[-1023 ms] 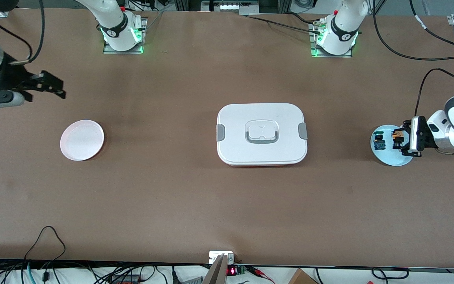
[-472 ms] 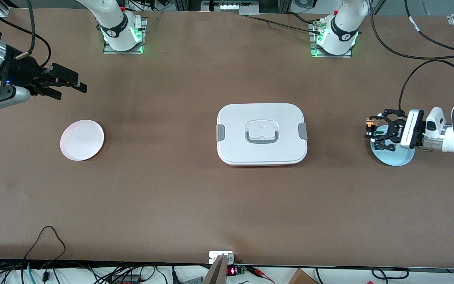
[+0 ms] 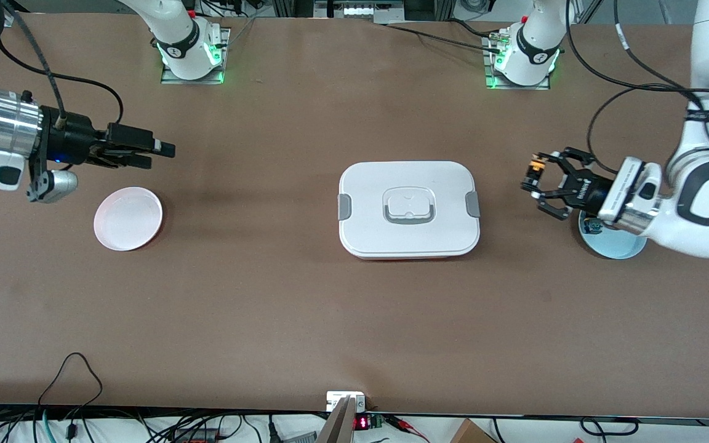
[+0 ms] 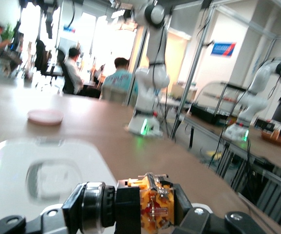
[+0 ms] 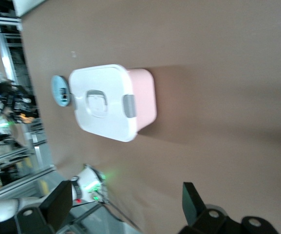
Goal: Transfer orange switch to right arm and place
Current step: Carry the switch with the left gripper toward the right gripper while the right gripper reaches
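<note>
The left gripper, up over the bare table between the light blue plate and the lidded white container, had its jaws clamped on the orange switch, apparently carrying it toward the middle for the handover. The right gripper hung above the table just past the pink plate, jaws apart, seemingly ready to receive the part. A second small component lay on the blue plate.

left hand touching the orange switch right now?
Touching. In the left wrist view the left hand is clamped on the orange switch, its black fingers pressed against both sides.
</note>
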`<state>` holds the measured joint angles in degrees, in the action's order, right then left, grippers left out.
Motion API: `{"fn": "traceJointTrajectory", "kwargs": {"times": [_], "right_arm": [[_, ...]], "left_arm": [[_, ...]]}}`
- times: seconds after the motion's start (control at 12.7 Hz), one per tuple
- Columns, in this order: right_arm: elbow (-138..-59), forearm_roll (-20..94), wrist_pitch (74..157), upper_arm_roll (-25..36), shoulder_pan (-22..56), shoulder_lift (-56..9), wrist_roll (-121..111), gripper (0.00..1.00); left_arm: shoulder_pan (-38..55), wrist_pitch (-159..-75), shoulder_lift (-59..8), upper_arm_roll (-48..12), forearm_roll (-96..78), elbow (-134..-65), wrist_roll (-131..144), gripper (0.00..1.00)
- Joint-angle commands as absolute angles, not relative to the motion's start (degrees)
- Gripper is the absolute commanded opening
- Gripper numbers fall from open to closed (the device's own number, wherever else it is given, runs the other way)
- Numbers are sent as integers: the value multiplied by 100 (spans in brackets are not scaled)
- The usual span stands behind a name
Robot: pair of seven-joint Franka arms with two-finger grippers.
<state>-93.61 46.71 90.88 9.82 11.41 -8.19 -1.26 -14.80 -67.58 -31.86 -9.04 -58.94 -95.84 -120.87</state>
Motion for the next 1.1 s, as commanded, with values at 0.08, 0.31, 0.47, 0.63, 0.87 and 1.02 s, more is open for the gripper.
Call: {"fn": "traceJointTrajectory", "kwargs": {"times": [0.08, 0.31, 0.47, 0.63, 0.87, 1.02], "right_arm": [[-9579, 6315, 9026, 958, 1072, -1116, -202, 100], [-9948, 7239, 9018, 941, 1099, -1239, -561, 100], [-10500, 8064, 9009, 940, 1099, -1231, -562, 100], [-10792, 8323, 9009, 932, 1134, -1222, -580, 100], [-10968, 8332, 9009, 905, 1248, -1230, -571, 100], [-10969, 8341, 9113, 897, 1414, -1222, -484, 100]], "left_arm": [[-1285, -6976, -3630, -1766, -6985, -9466, -12129, 0], [-399, -7827, -3612, -1767, -8345, -9457, -12094, 0], [269, -8688, -3586, -1767, -9469, -9413, -12103, 0], [867, -9506, -3464, -1767, -10402, -9387, -12146, 0], [1440, -10902, -3052, -1775, -10617, -9246, -12191, 0], [1721, -11607, -2936, -1863, -10678, -9220, -12129, 0]]}}
